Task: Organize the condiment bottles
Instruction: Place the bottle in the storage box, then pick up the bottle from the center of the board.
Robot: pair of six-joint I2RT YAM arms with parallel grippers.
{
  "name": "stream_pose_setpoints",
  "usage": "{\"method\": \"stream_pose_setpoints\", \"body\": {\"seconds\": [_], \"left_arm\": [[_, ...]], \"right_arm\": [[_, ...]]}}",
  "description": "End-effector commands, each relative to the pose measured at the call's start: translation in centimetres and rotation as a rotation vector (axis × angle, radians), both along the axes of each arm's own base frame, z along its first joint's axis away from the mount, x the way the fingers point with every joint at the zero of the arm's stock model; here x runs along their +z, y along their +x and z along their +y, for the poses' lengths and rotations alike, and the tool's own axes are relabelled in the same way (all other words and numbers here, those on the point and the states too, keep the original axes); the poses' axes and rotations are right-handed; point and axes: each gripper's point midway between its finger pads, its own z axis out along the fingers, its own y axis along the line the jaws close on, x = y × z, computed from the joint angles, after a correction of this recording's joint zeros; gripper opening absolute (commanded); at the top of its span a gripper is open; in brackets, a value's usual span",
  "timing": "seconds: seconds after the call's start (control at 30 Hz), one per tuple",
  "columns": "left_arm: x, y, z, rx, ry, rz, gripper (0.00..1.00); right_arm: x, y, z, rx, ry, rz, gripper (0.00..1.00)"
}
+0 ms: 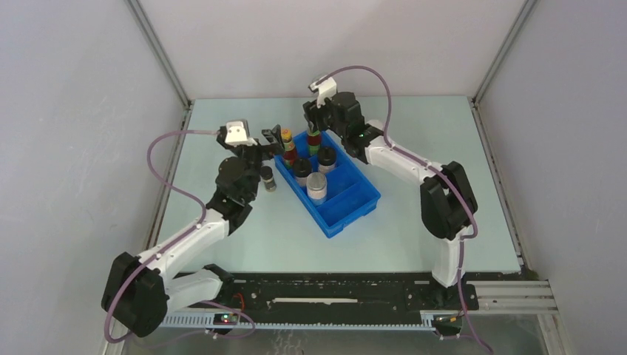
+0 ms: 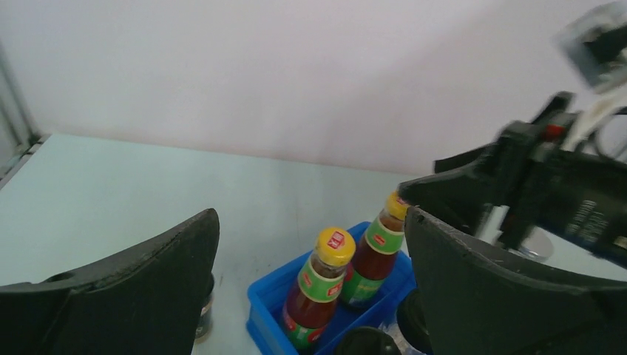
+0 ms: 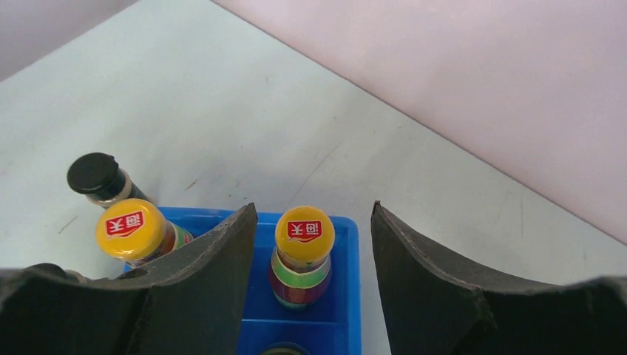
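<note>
Bottle upright, within right gripper (gaps either side)

A blue divided plastic tray sits askew on a pale green tabletop, its long sides running diagonally, with inner walls splitting it into compartments. White panels rise behind the tray and to either side of it, meeting at slanting metal posts beyond its far end. Nearer than the tray, a black strip runs along the table's front edge, with a silver slotted rail at the strip's right end
</note>
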Motion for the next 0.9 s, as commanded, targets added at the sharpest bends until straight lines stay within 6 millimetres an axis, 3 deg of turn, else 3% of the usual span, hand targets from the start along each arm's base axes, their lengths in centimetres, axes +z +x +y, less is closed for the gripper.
{"method": "stream_pose_setpoints", "body": {"seconds": [0.0, 0.13, 0.37, 0.73, 0.87], "left_arm": [[2.2, 0.4, 2.5, 0.105, -0.041, 0.103, 1.00], [1.4, 0.6, 4.5, 0.162, -0.054, 0.262, 1.00], [-2.4, 0.9, 7.4, 0.263, -0.048, 0.589, 1.00], [-9.1, 2.9, 7.4, 0.193, -0.119, 0.912, 1.00], [-10.4, 4.1, 7.0, 0.165, -0.131, 0.946, 1.00]], "right_arm": [[9.4, -1.5, -0.8, -0.008, 0.097, -0.141, 0.67], [11.9, -2.6, -1.7, -0.029, 0.111, -0.162, 0.67], [14.0, -4.5, -3.9, -0.098, 0.128, -0.139, 0.69], [14.0, -7.6, -6.5, -0.135, 0.172, -0.124, 0.70], [14.0, -8.2, -6.6, -0.130, 0.171, -0.125, 0.70]]}}
